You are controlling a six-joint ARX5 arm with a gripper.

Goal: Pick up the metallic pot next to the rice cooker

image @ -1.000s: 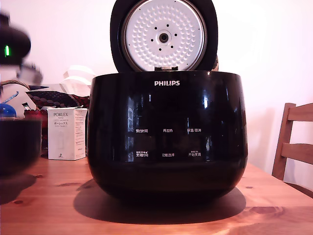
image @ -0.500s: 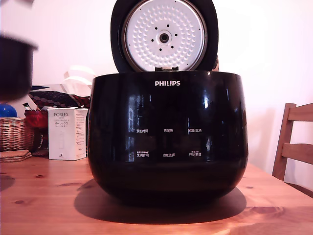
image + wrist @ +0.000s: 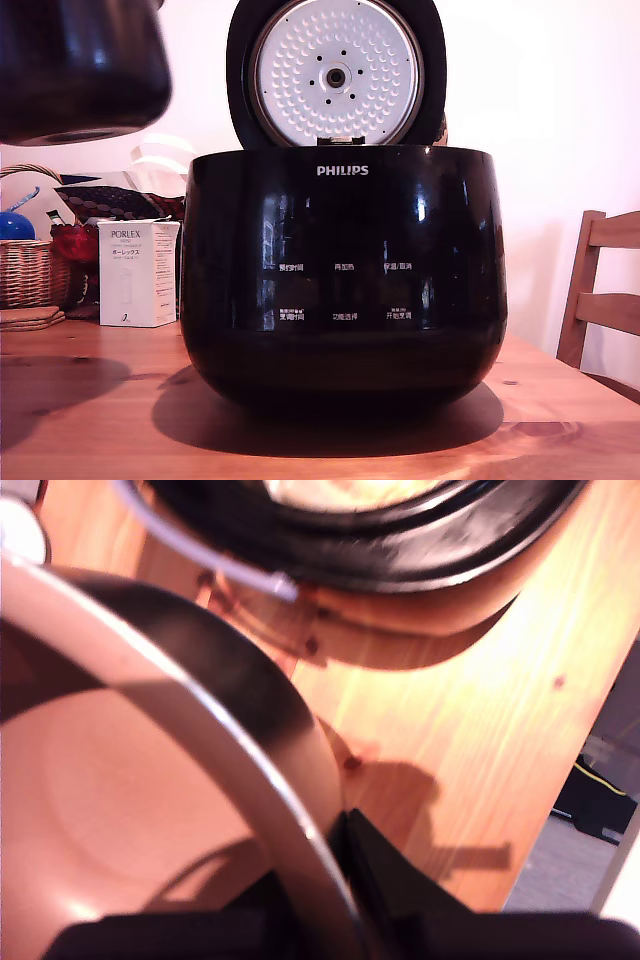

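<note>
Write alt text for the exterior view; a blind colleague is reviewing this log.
A dark glossy metallic pot hangs in the air at the exterior view's upper left, above a wooden table. A large black PHILIPS rice cooker fills the centre, its lid open.

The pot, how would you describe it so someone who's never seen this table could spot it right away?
Start at the big black PHILIPS rice cooker in the middle of the wooden table, its lid up. Look to the exterior view's upper left: the pot hangs in the air there, clear of the table. It is dark, glossy, round-bottomed and unmarked, much smaller than the cooker, and the wrist view shows its thin silvery rim.
</note>
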